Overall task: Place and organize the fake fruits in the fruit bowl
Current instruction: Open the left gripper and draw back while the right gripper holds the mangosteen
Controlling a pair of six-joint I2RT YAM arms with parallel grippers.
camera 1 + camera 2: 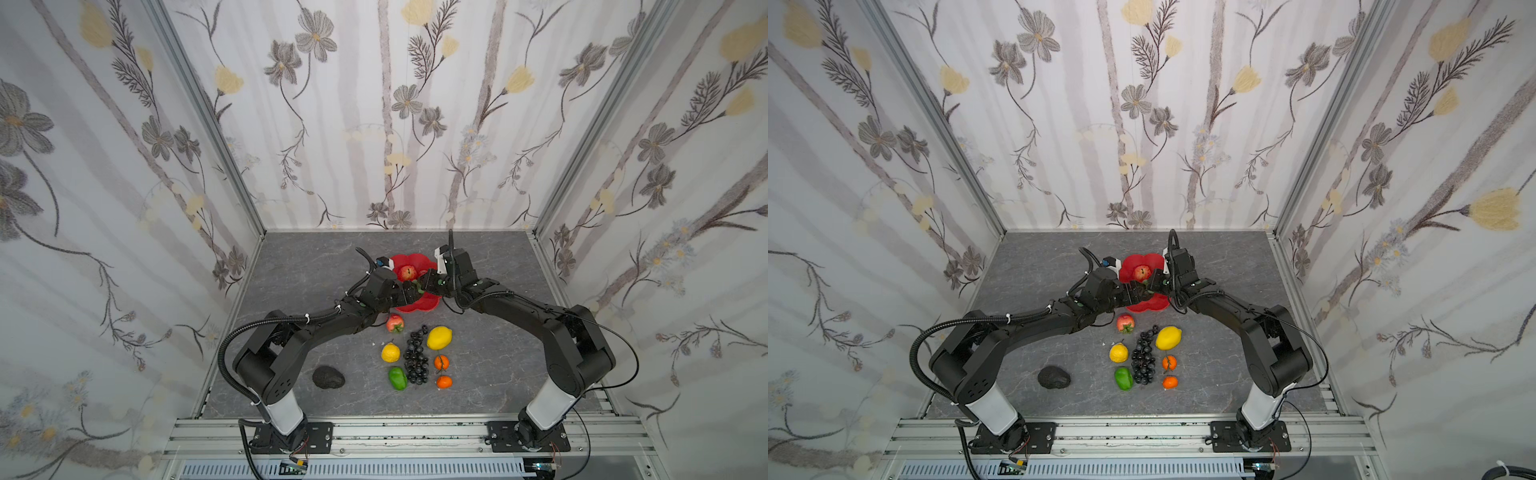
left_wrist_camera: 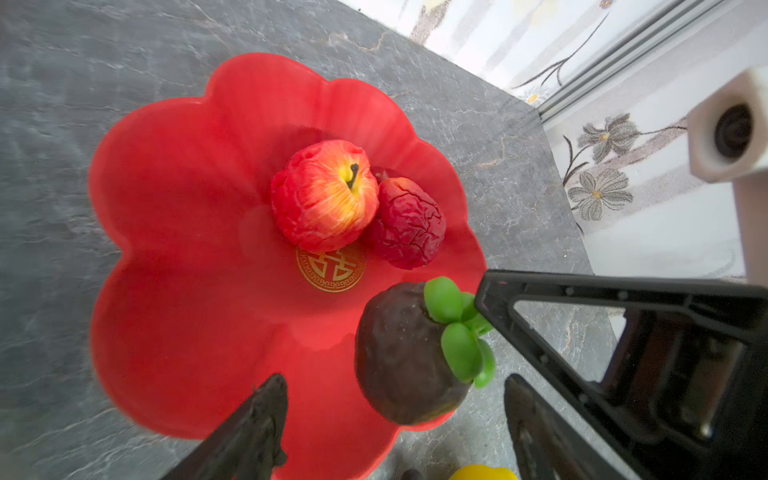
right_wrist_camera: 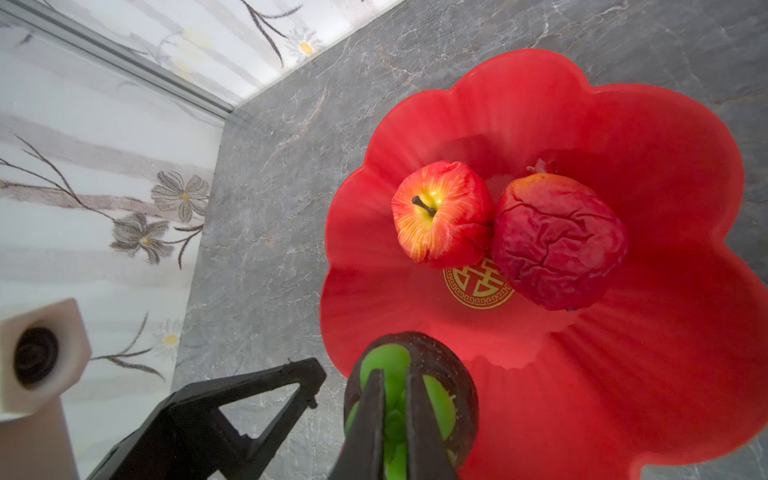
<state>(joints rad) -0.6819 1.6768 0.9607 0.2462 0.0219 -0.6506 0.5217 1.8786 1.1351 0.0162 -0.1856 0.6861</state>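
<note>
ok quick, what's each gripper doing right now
left gripper: open, holding nothing
right gripper: closed on the dark fruit, pinching its green leaves

Eleven fake fruits (image 1: 439,337), one fruit bowl (image 2: 166,166)

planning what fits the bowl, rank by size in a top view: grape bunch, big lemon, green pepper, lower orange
1. black grape bunch
2. big lemon
3. green pepper
4. lower orange
They lie close together, so nearness hardly skews this.
</note>
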